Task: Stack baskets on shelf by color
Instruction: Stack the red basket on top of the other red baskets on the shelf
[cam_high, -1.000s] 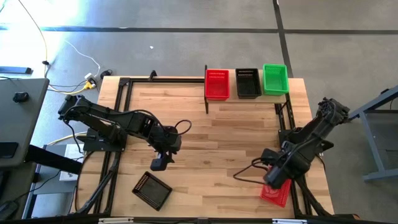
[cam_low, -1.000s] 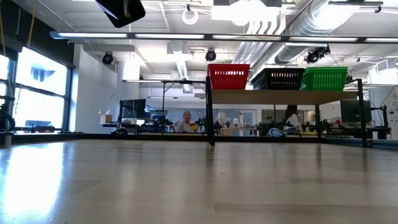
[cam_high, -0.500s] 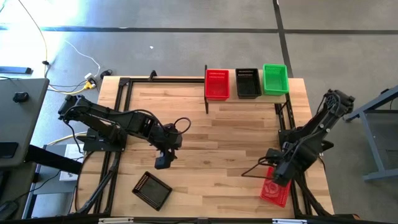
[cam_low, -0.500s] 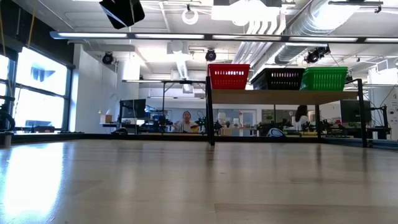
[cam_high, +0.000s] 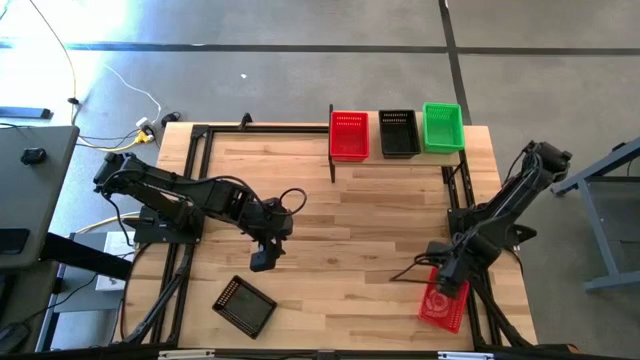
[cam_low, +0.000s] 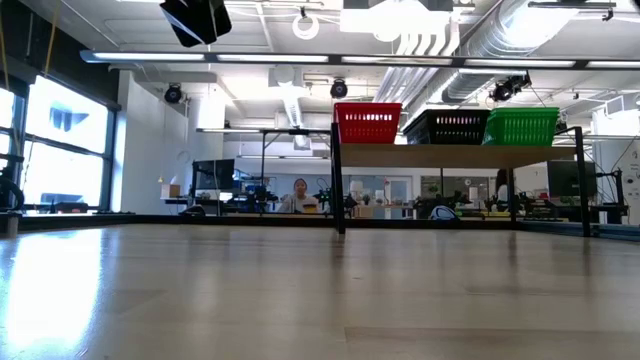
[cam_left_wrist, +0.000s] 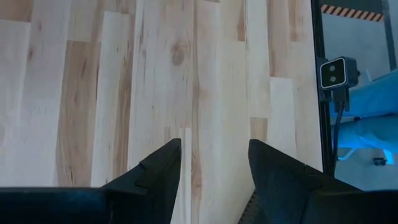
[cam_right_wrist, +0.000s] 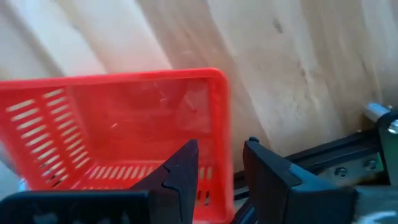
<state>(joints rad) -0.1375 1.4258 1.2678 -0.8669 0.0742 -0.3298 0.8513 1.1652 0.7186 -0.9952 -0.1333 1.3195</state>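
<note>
I had the right gripper over a red basket at 4 o'clock on the table, fingers narrowly apart, one inside its wall. The left gripper hung open at 8 o'clock, above a black basket. The shelf at 1 o'clock carried three baskets.

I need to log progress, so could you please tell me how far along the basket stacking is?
Done: red, black and green stacks sit side by side on the shelf. In hand: the right gripper, jaws open, is over a loose red basket. Left: that one and a loose black basket near the left gripper.
</note>
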